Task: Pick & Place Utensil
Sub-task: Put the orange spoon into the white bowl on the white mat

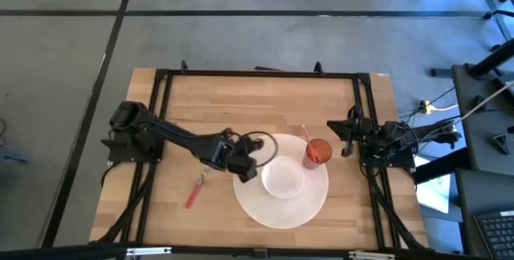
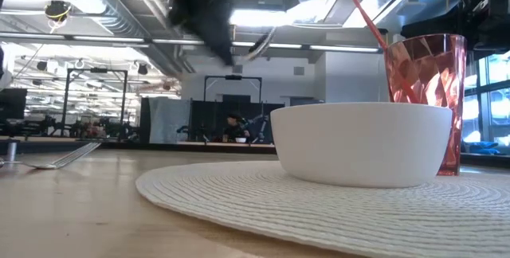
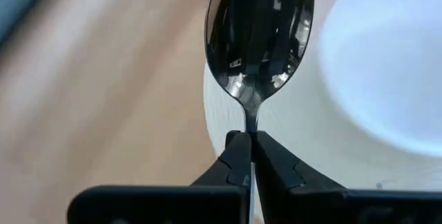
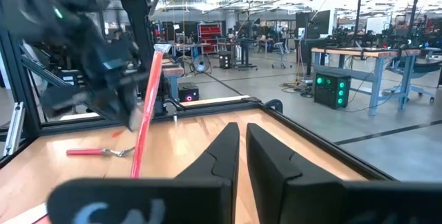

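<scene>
We see a polished metal spoon [image 3: 259, 41] pinched by its thin neck between the left gripper [image 3: 247, 148] fingers, bowl pointing away from the wrist. Its bowl is shiny and mirror-like, with dark streaked reflections across it. From above, the left gripper [image 1: 245, 164] hangs over the left edge of the round white woven placemat [image 1: 309, 204], just beside the white bowl [image 1: 283, 178] that sits near the mat's middle. In the left wrist view the spoon hovers over the mat edge with the white bowl [image 3: 387, 65] off to one side.

A red faceted tumbler [image 1: 318, 152] holding a red straw [image 1: 306, 138] stands on the mat's right part, close beside the bowl. On the bare wood left of the mat lies a fork with a red handle [image 1: 195, 192].

The right gripper [image 1: 346, 138] waits at the table's right edge, its fingers nearly pressed together on nothing, a slim gap between them in its wrist view [image 4: 242, 156].
</scene>
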Available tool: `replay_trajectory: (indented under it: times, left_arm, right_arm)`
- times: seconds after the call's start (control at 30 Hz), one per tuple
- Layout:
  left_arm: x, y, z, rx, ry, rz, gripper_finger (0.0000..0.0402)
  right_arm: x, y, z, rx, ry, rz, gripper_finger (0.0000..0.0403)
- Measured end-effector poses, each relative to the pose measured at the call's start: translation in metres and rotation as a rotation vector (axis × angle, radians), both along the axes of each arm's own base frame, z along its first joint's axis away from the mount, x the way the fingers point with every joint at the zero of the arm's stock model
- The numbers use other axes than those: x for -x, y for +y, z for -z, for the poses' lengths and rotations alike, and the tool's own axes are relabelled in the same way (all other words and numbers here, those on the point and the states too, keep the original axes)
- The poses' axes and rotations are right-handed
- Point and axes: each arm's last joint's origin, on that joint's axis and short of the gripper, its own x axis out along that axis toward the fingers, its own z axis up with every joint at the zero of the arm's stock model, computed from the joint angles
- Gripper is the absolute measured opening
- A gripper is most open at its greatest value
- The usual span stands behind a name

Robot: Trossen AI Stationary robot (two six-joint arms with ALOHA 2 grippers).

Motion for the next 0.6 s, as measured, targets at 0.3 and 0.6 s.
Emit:
replay_trajectory:
  times: [0.3, 0.6]
  left_arm:
    - [-0.059, -0.016, -0.041, -0.486, 0.113, 0.402, 0.0003]
    - [-0.102, -0.04, -0.006, -0.86, 0.48, 0.767, 0.0003]
  right_arm:
    - [0.0, 0.0, 0.0, 0.005, 0.005, 0.001, 0.003]
    - [0.0, 0.0, 0.001, -0.001, 0.011, -0.001, 0.003]
